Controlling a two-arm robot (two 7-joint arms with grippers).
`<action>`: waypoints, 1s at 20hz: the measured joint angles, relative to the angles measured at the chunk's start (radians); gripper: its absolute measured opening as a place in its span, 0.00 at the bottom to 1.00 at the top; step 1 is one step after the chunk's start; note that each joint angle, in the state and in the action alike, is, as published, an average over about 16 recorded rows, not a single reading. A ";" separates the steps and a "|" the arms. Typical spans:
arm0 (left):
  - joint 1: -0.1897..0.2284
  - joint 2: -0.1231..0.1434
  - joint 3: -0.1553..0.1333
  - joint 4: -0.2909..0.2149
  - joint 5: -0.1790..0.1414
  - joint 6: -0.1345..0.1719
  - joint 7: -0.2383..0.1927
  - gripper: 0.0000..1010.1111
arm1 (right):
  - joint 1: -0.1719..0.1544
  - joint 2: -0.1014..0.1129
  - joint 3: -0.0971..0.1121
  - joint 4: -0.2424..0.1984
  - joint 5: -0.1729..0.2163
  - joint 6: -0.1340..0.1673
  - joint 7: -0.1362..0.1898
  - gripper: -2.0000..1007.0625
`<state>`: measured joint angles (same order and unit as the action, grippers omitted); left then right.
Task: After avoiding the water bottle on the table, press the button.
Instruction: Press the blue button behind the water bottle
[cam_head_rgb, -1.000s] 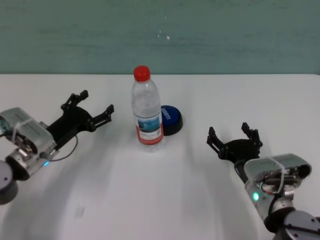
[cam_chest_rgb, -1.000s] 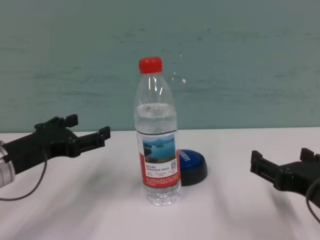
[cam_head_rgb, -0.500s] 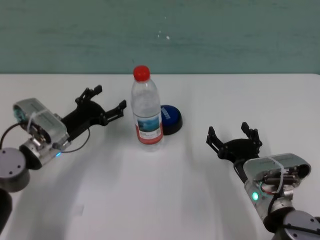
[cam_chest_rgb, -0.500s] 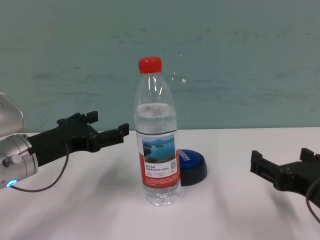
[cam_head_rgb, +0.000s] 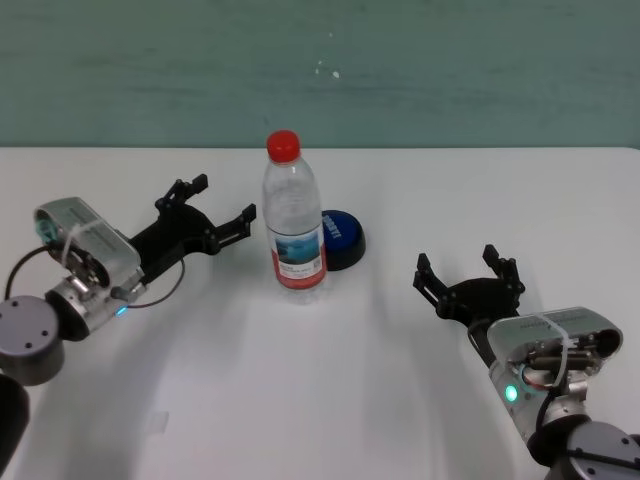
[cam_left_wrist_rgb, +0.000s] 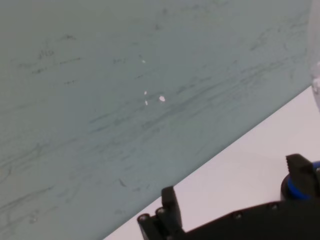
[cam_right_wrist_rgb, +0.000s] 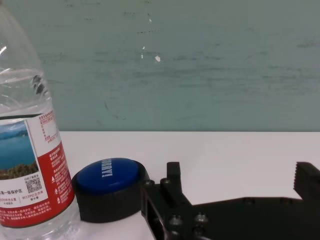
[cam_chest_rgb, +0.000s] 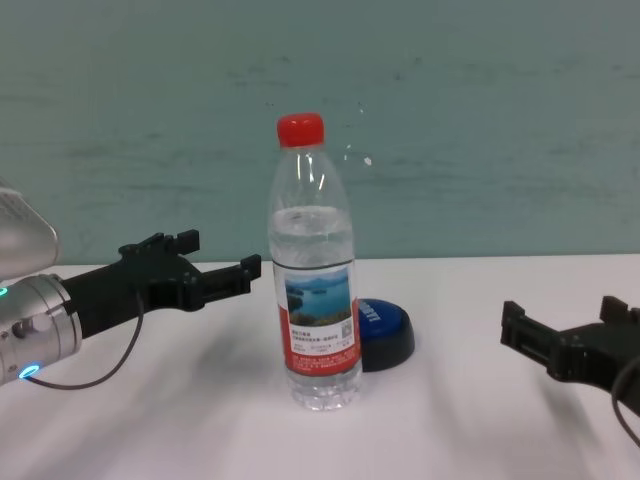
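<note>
The water bottle, clear with a red cap, stands upright mid-table on the white table. The blue dome button sits just behind it to the right, touching or nearly so. My left gripper hovers open just left of the bottle, fingers pointing toward it, a small gap apart. In the chest view the left gripper is level with the bottle label's top. My right gripper rests open at the right, empty. The right wrist view shows the button beside the bottle.
A teal wall runs along the table's far edge. Bare tabletop lies in front of the bottle and between the button and the right gripper.
My left gripper has swung in from the far left toward the bottle, its near fingertip now close to the bottle's side. Bottle, button and right arm have not moved.
</note>
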<state>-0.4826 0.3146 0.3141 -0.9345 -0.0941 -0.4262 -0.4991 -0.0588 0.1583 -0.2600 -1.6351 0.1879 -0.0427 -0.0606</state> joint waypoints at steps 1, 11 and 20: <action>0.000 0.000 0.001 0.000 0.000 0.001 0.001 0.99 | 0.000 0.000 0.000 0.000 0.000 0.000 0.000 1.00; 0.025 0.009 -0.012 -0.030 0.000 0.010 0.026 0.99 | 0.000 0.000 0.000 0.000 0.000 0.000 0.000 1.00; 0.165 0.065 -0.080 -0.195 -0.013 0.045 0.081 0.99 | 0.000 0.000 0.000 0.000 0.000 0.000 0.000 1.00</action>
<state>-0.3179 0.3796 0.2346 -1.1295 -0.1071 -0.3814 -0.4180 -0.0588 0.1582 -0.2600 -1.6351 0.1879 -0.0427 -0.0605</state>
